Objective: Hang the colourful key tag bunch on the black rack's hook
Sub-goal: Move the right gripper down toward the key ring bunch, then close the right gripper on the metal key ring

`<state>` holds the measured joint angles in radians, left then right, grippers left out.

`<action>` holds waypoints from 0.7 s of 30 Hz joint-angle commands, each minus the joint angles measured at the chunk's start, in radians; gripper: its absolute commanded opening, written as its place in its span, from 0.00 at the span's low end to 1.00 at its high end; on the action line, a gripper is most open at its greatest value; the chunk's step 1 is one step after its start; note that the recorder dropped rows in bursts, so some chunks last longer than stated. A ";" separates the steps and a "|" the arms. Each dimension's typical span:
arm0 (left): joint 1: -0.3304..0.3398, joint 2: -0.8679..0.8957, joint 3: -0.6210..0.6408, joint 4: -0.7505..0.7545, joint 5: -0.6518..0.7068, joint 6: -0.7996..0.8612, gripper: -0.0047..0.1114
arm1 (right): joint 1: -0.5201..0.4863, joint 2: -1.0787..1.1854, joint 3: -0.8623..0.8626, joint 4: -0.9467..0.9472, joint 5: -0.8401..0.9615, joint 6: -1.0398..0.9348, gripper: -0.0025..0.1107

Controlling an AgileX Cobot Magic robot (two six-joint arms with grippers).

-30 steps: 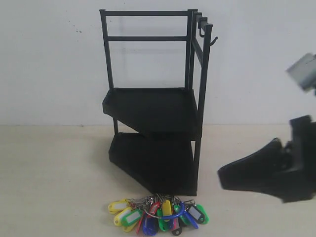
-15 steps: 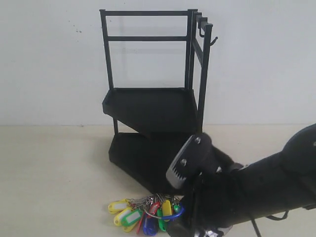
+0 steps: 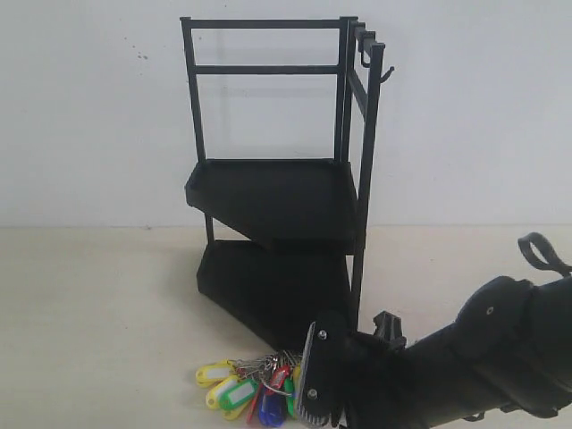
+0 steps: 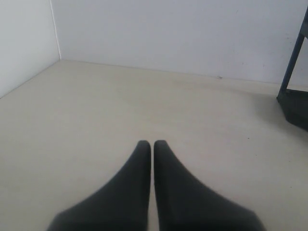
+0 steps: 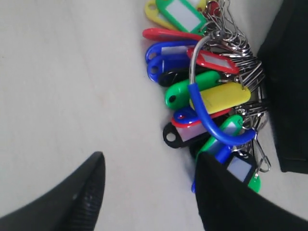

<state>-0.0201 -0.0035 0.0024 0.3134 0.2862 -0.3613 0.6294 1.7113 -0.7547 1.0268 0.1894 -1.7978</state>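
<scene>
Tags (image 5: 207,91): yellow, green, red, blue, a few black; white label windows on several. Loop (image 5: 219,132) blue, by one finger of R pincer (image 5: 150,161); its far end bare silver wire. Rings (image 5: 240,53) silver, on bunch's side toward the rack. R pincer black, pads (image 5: 94,197) ribbed. L pincer (image 4: 152,143) plain matte black. Rack (image 3: 277,201), beyond tags from R pincer, all black, no pattern. Table (image 5: 62,72) under both pincers pale beige, v. faint grain. Wall (image 4: 168,33) ahead of L pincer off-white, plain.
</scene>
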 commanded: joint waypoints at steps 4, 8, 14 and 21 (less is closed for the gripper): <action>-0.001 0.004 -0.002 -0.007 -0.006 0.002 0.08 | 0.041 0.011 -0.019 -0.003 -0.093 -0.046 0.50; -0.001 0.004 -0.002 -0.007 -0.006 0.002 0.08 | 0.043 0.024 -0.072 0.017 -0.085 -0.032 0.50; -0.001 0.004 -0.002 -0.007 -0.006 0.002 0.08 | 0.043 0.084 -0.126 0.017 -0.082 -0.017 0.50; -0.001 0.004 -0.002 -0.007 -0.006 0.002 0.08 | 0.045 0.149 -0.154 0.017 -0.091 -0.017 0.50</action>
<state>-0.0201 -0.0035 0.0024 0.3134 0.2862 -0.3613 0.6707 1.8428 -0.8963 1.0381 0.1100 -1.8208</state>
